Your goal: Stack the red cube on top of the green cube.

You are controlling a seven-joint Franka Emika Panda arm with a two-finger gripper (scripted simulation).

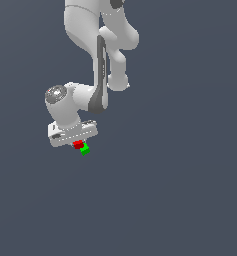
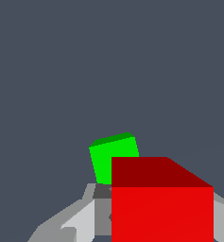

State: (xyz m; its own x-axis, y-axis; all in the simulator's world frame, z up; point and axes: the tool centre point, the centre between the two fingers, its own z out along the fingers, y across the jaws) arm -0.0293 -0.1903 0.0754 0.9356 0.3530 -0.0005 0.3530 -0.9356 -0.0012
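Surface: a flat slate-grey floor fills both views, unmarked, with no edge or wall to be seen.
Arm: the white Panda arm comes down from the upper middle of the exterior view and bends to the lower left.
Gripper: the gripper points down, fingers clamped on the red cube.
Red cube: red cube sits left of centre, just under the hand; large in the wrist view.
Green cube: green cube lies just beside the red one, toward the lower right, partly hidden behind it in the wrist view; whether they touch I cannot tell.
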